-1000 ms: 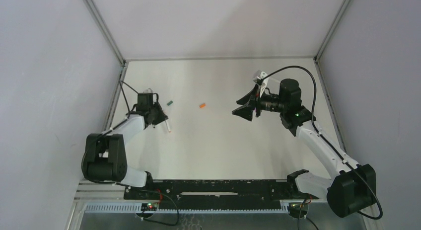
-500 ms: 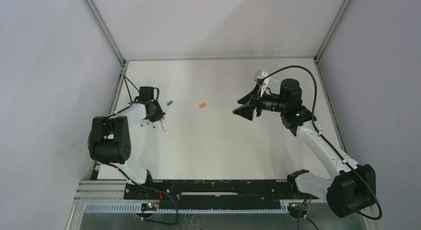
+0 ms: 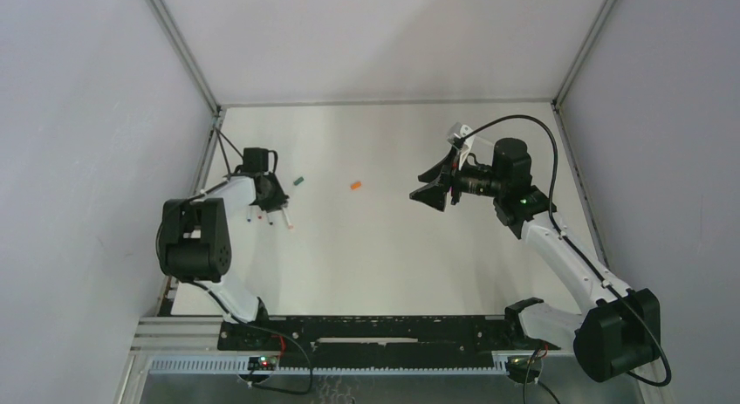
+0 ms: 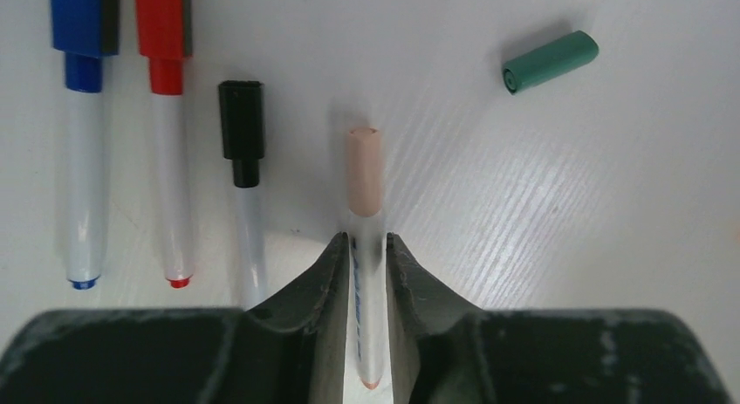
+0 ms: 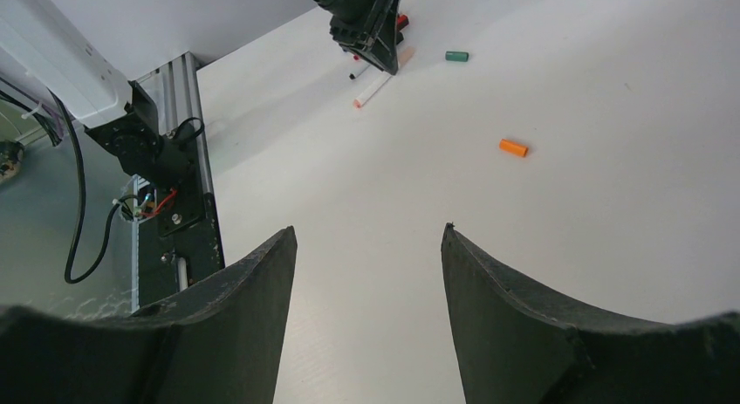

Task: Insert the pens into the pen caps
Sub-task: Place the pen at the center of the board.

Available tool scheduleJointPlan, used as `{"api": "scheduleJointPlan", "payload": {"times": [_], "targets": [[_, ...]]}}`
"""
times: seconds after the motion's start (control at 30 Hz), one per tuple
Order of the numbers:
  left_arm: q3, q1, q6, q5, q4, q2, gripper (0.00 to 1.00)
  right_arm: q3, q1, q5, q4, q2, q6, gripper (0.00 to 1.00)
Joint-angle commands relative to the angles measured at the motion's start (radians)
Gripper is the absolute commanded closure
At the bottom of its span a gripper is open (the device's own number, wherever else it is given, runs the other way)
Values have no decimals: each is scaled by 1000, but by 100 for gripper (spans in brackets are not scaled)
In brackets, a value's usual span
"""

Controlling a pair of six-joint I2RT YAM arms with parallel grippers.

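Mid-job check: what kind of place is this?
Likely a robotics lab test cell: bare white table boxed in by blank panels on metal framing, with pens and caps laid out.

Pens lie side by side; rightmost pen inside left gripper, perhaps loosely; cap further right.

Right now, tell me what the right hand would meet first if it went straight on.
Probably the left arm ahead of the right hand, which seems nearly level. The orange cap lies right of that line, so it would likely be missed, though depth is unclear.
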Motion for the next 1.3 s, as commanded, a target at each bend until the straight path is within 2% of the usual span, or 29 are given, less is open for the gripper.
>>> {"api": "scheduleJointPlan", "payload": {"times": [0.0,0.13,0.5,0.83,0.97,1.07,1.2,1.27], "targets": [[58,29,23,5,-18,-4,73,-5,-11,11,22,-16,-19,31],[57,31,21,8,-21,-30,70,-5,-12,10,21,-16,-20,31],[33,31,57,21,-27,-185,69,-4,-28,11,9,-17,-50,31],[-100,31,76,73,84,-491,67,-4,-83,3,-25,-10,-93,31],[-134,32,93,59,120,-624,60,13,-116,0,-100,5,-146,31],[-153,32,101,41,145,-711,51,43,-148,-4,-183,23,-203,31],[-172,34,92,30,166,-795,32,90,-212,1,-309,53,-313,31],[-182,36,77,31,179,-831,19,119,-244,11,-379,71,-374,31]]}}
